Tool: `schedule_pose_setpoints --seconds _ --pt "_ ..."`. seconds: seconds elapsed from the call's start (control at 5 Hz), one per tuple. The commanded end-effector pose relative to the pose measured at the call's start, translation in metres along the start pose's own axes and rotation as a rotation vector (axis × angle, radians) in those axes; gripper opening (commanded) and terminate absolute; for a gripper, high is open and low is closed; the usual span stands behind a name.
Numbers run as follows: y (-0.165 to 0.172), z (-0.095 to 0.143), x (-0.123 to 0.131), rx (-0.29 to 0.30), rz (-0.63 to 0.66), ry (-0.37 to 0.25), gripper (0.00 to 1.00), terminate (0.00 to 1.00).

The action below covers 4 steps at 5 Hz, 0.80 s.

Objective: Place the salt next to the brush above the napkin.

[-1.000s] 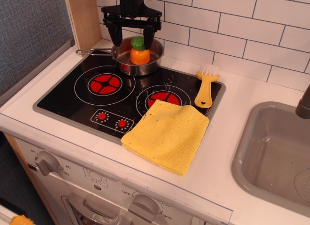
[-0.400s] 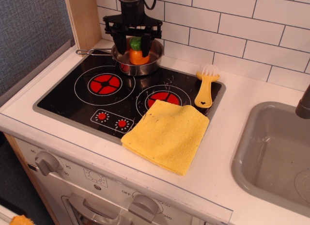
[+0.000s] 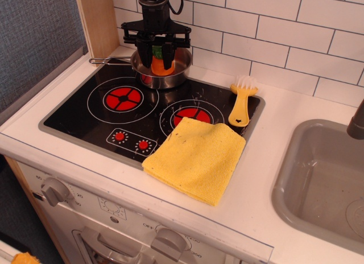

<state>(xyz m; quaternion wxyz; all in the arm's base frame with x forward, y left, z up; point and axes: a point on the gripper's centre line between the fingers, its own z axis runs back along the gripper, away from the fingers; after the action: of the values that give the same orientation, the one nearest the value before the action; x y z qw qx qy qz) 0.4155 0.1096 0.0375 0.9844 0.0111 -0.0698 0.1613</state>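
Note:
The salt (image 3: 160,67), orange with a green cap, stands in a small metal pan (image 3: 181,66) at the back edge of the toy stove. My gripper (image 3: 158,61) has come down over it, and its two black fingers press against the sides of the salt, which still sits in the pan. The yellow brush (image 3: 241,105) lies at the stove's right edge, bristles pointing toward the wall. The yellow napkin (image 3: 196,156) lies folded in front of the brush, over the stove's front right corner.
The black stove top (image 3: 91,120) has red burner rings. The pan's handle (image 3: 108,61) points left toward a wooden side panel (image 3: 96,19). A grey sink (image 3: 324,178) is at the right. A tiled wall runs along the back.
The gripper has lowered over the pan and its fingers have closed inward from wide open until they meet the sides of the salt. The salt, brush and napkin have not moved.

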Motion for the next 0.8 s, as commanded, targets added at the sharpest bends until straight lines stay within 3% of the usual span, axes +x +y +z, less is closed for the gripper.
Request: schedule_pose_setpoints --seconds 0.0,0.2,0.4,0.6 --pt "-0.009 0.109 -0.008 0.006 -0.039 -0.258 0.0 0.0" --pt "-0.026 0.123 -0.033 -0.024 -0.093 -0.281 0.0 0.0" --pt "-0.052 0.113 -0.054 -0.068 -0.175 -0.248 0.0 0.0" --pt "-0.074 0.094 -0.069 -0.076 -0.243 -0.192 0.0 0.0"
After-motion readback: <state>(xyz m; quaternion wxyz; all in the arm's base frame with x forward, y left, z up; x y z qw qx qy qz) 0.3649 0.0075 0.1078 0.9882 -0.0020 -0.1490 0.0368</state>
